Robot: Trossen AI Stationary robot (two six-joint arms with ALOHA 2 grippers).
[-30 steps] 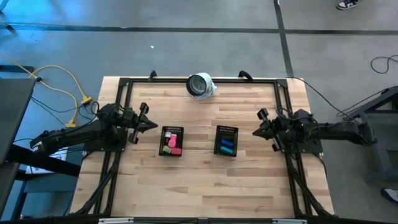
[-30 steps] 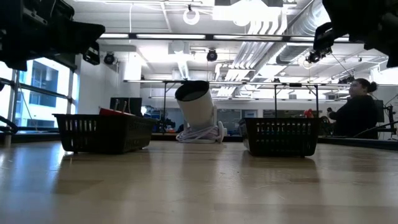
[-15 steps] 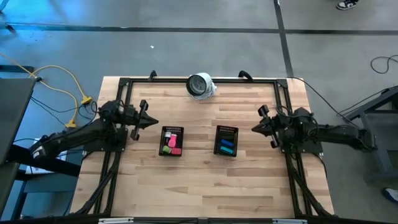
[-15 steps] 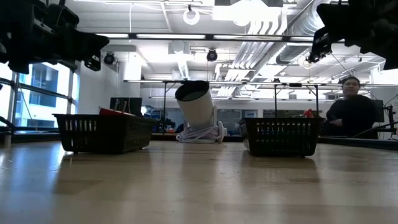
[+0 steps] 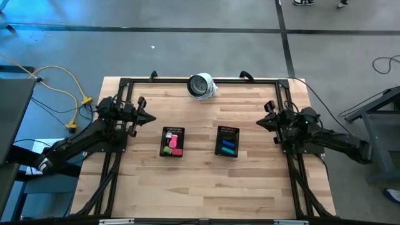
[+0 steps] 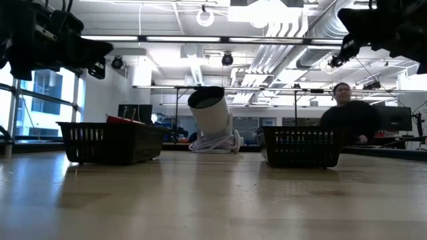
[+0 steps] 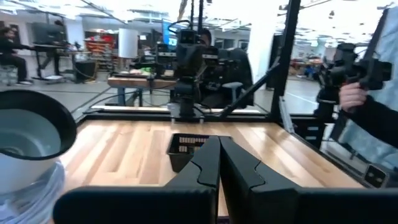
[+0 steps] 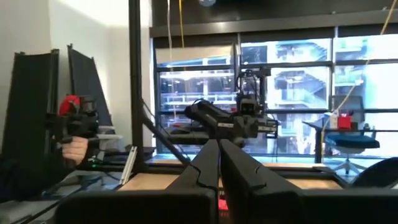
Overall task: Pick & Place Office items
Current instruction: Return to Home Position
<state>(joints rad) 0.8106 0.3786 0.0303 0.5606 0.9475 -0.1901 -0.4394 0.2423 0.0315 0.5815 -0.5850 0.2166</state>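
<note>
Overhead, the office items (image 5: pixel 173 145) lay in two black mesh trays set side by side at the middle of the worktop (image 5: pixel 200 187). The pink, red and green pieces (image 5: pixel 174 150) sat in the left tray (image 5: pixel 173 129), and the blue and teal pieces (image 5: pixel 227 147) in the right tray (image 5: pixel 227 128). A white round object (image 5: pixel 201 85) with a dark face stood at the far edge, behind the gap between the trays; seen from worktop height it leaned on a coil of white cable.

The left hand (image 5: pixel 149 118) hung above the left side of the worktop, well apart from the left tray and pointing inward. Its fingers (image 7: pixel 208 167) were pressed together with nothing between them. The right hand (image 5: pixel 261 122) hung raised on the opposite side, well apart from the right tray, and its fingers (image 8: pixel 208 165) likewise met on nothing. Beyond the worktop a person (image 6: pixel 350 121) in dark clothing showed behind the right tray.
</note>
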